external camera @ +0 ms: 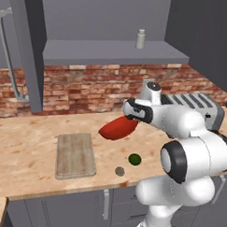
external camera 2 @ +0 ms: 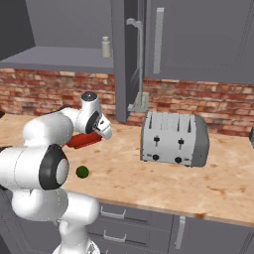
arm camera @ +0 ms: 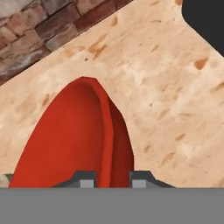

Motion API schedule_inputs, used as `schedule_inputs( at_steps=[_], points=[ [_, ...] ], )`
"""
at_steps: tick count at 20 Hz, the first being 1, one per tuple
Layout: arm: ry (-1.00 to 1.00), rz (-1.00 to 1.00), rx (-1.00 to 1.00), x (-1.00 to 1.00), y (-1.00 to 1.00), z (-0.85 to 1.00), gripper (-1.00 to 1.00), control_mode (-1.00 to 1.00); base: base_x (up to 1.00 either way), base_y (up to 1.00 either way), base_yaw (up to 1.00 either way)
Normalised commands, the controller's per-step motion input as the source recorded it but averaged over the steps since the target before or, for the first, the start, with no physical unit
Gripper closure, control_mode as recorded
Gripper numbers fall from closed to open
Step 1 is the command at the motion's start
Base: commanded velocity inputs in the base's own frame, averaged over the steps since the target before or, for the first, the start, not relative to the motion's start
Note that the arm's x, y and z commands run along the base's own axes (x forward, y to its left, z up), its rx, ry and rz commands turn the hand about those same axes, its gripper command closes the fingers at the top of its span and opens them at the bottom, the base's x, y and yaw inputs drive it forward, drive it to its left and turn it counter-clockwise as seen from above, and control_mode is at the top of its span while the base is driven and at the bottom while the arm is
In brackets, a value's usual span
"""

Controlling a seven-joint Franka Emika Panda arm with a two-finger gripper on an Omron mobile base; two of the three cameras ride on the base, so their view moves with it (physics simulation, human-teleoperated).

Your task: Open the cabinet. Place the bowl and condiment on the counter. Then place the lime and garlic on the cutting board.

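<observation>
A red brick wall (external camera: 88, 86) ran behind the tan counter (external camera 2: 163, 178), with a grey shelf (external camera: 113, 52) above it, a silver toaster (external camera 2: 173, 139) standing to one side, and grey drawers (external camera 2: 124, 223) with short handles fitted below.

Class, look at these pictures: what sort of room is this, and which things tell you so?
A kitchen, most likely: a toaster on a long counter, a cutting board and wall cabinets.
</observation>
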Motion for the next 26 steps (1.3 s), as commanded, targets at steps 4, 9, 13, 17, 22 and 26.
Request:
schedule_inputs(
  at_steps=[4,9,13,17,22,26],
  points=[
    [0.0,0.0,-0.04,0.59,0.0,-0.58,1.0,-1.0,0.0,0.0,0.0],
    [0.0,0.0,-0.03,0.67,0.0,-0.54,1.0,-1.0,0.0,0.0,0.0],
    [0.0,0.03,-0.01,0.22,0.03,-0.72,1.0,-1.0,0.0,0.0,0.0],
    [0.0,0.02,0.0,-0.09,0.13,-0.06,-1.0,-1.0,0.0,0.0,0.0],
    [-0.01,0.0,-0.04,-0.25,0.15,0.9,-1.0,-1.0,0.0,0.0,0.0],
    [0.0,0.0,-0.07,-0.47,0.06,1.0,-1.0,-1.0,0.0,0.0,0.0]
  ],
)
